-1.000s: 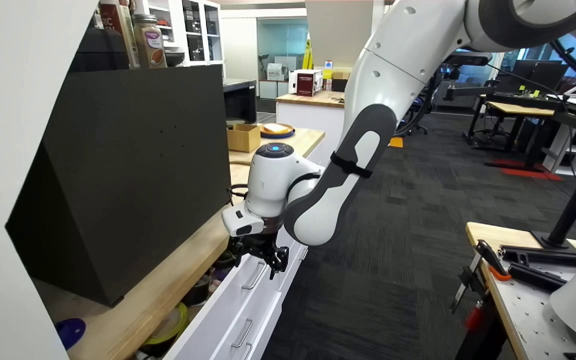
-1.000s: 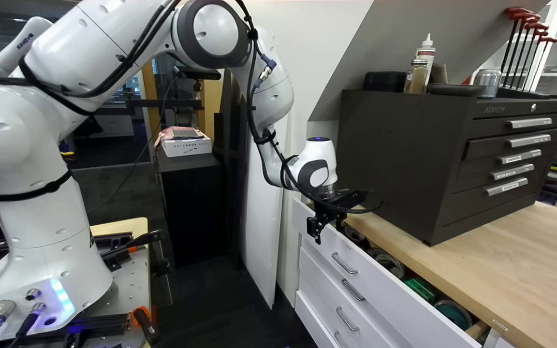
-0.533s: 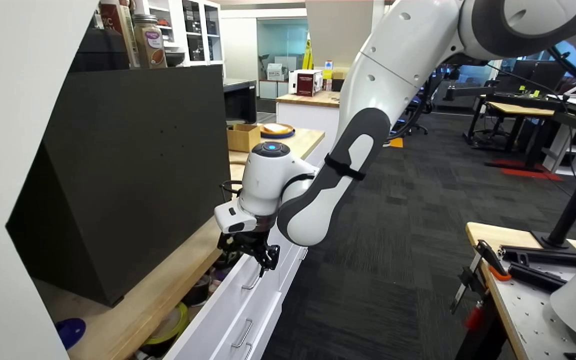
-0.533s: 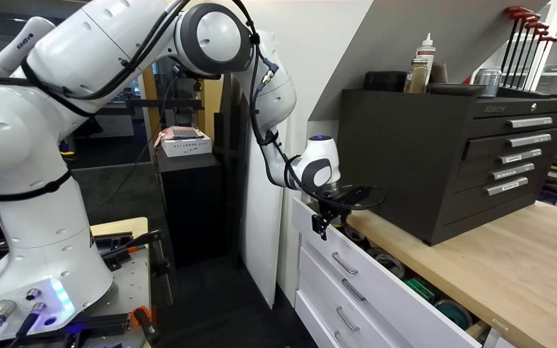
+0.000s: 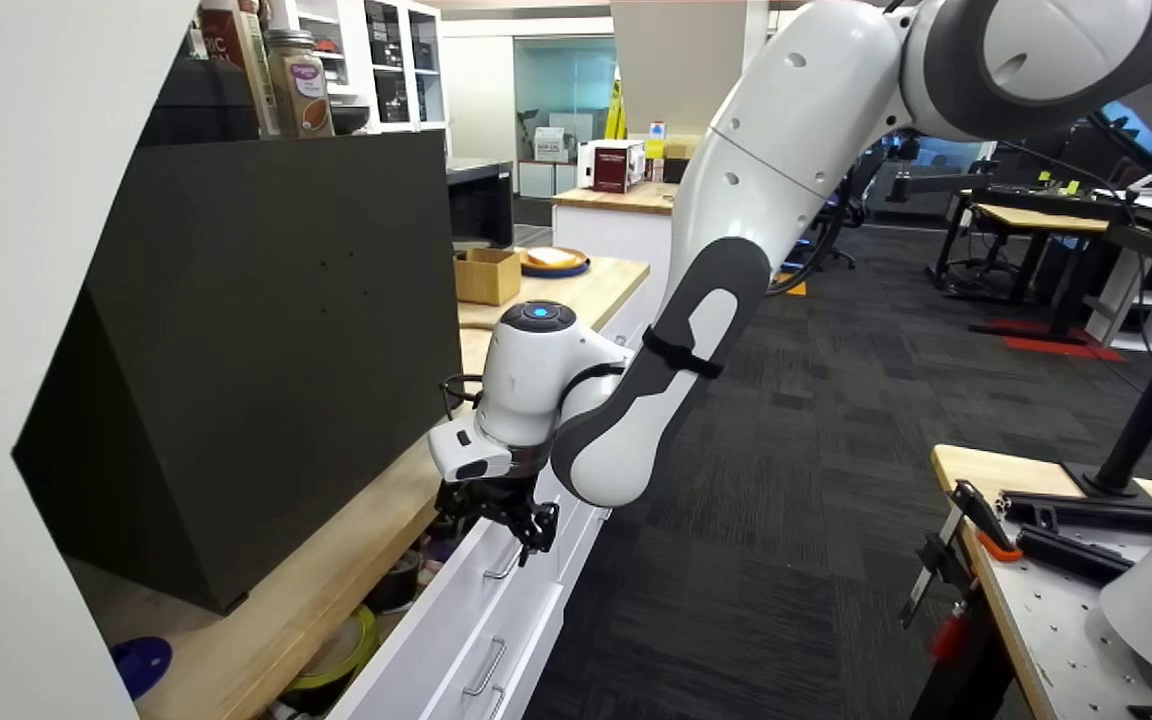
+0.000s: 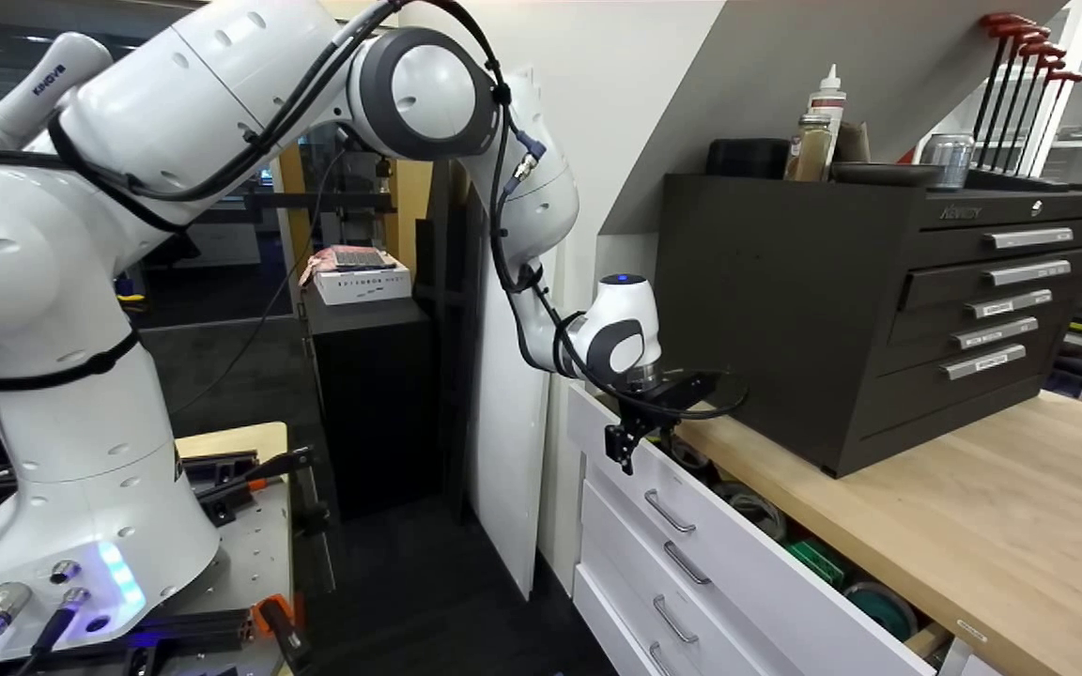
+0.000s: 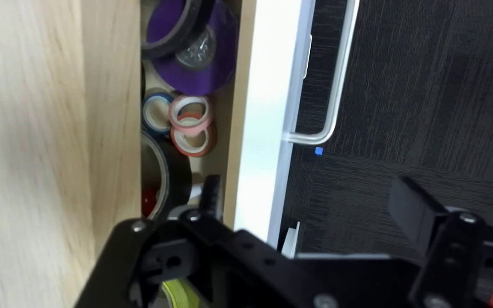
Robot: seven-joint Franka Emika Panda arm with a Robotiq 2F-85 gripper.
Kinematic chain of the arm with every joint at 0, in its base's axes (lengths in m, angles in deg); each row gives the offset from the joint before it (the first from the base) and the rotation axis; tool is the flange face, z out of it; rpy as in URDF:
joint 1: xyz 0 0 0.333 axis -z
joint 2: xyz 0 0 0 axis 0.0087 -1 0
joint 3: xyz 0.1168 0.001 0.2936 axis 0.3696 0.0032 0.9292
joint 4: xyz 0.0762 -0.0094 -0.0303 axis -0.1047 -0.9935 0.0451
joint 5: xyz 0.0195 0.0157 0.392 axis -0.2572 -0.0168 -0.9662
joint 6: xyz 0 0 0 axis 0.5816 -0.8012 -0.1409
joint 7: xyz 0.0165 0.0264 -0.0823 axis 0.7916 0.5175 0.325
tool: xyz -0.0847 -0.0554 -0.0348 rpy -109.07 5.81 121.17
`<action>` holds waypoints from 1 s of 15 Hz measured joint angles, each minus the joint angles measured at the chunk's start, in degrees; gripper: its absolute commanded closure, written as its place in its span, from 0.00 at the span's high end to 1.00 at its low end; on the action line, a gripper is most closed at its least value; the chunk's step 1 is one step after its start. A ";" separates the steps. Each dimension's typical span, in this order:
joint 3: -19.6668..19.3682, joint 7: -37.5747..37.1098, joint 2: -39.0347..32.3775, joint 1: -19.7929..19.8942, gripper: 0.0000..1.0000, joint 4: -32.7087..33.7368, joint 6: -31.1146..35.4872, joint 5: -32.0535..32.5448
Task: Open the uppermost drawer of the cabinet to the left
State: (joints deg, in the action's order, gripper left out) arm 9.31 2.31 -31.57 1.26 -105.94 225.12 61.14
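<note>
The uppermost drawer stands partly pulled out; its plain white front (image 6: 766,568) runs along the cabinet, below the wooden worktop (image 6: 1001,507). Its silver handle shows in both exterior views (image 5: 504,562) (image 6: 669,513) and in the wrist view (image 7: 336,94). Tape rolls (image 7: 191,122) lie inside the drawer. My gripper (image 7: 310,190) is open and holds nothing. In the wrist view one finger (image 7: 210,194) is over the drawer's inside and the other (image 7: 413,209) is over the floor, with the front's top edge between them. Whether a finger touches the front I cannot tell.
A big black toolbox (image 6: 766,310) stands on the worktop right beside my wrist. A cable loop (image 6: 734,390) sticks out from my gripper towards it. Lower drawers with handles (image 6: 674,620) are below. A white panel (image 6: 513,451) leans at the wall.
My gripper has moved in towards the cabinet, over the drawer front, and then dropped slightly. The drawer has not visibly moved.
</note>
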 measured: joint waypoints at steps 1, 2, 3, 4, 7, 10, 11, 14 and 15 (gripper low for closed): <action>0.10 0.00 -0.36 0.00 1.00 0.32 0.00 0.00; 0.18 0.00 -0.63 0.00 0.79 0.62 0.00 0.00; 0.25 0.00 -0.91 0.00 0.74 0.95 0.00 0.00; 0.29 0.00 -1.21 0.00 0.67 1.32 0.00 0.00; 0.34 0.00 -1.60 0.00 0.46 1.96 0.00 0.01; 0.39 0.00 -1.60 0.01 0.28 2.40 0.01 0.01; 0.40 0.00 -1.60 0.01 0.20 2.57 0.01 0.01; 0.44 0.00 -1.60 0.11 0.06 2.94 0.01 0.01; 0.50 -0.04 -1.58 0.19 0.09 2.96 -0.04 -0.02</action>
State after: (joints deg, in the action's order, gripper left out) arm 9.81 2.28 -33.15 1.45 -102.97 225.07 61.12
